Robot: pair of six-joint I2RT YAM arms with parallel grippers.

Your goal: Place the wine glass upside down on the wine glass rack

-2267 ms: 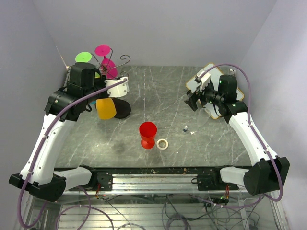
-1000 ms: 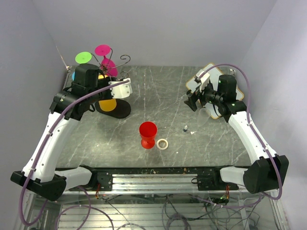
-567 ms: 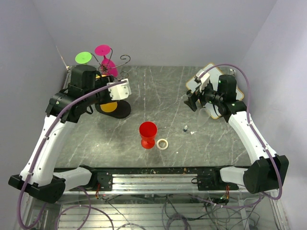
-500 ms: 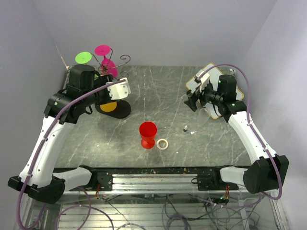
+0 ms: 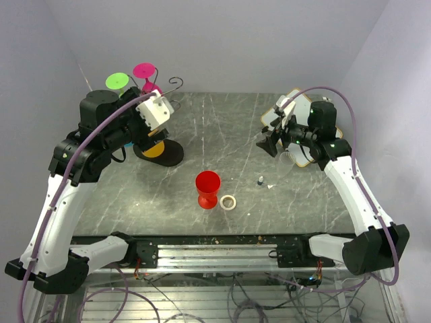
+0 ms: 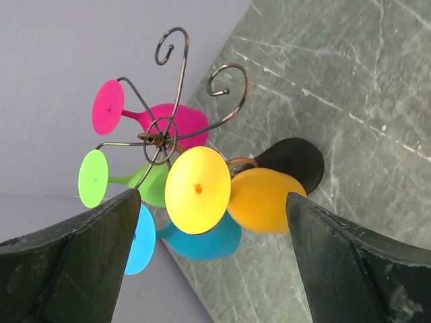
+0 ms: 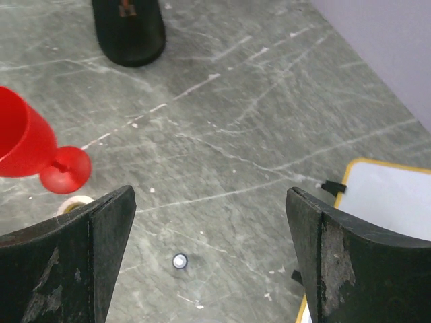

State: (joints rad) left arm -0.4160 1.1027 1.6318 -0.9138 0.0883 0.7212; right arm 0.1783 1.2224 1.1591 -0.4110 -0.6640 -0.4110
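Jaws on the left gripper (image 5: 155,111) stand wide apart with nothing between them, high in the upper left of the top view, just beside the rack (image 6: 161,138). I judge that arm has nothing left to hold there, since the yellow glass (image 6: 264,200) hangs foot-up and bowl-down from a wire arm, clear of both fingers (image 6: 74,269). The right gripper (image 5: 271,142) is likewise open and empty, hovering right of centre near the board (image 5: 301,108). It is probably waiting on the red glass (image 5: 207,187), which stands rim-up mid-table, well apart from the rack and just beside a tape ring (image 5: 228,202). That one, I'd say, has yet to be hung. The left wrist view gives me what the top view cannot: pink glass (image 6: 176,123), green glass (image 6: 93,178) and blue glass (image 6: 210,239) clustered round the stem with the yellow one, two curled arms free at upper centre, and the black base (image 6: 294,156) below. From above, the arm hides the blue glass and most of the yellow. The right wrist view shows the red glass's foot at its left edge — only the top view shows both arms together.
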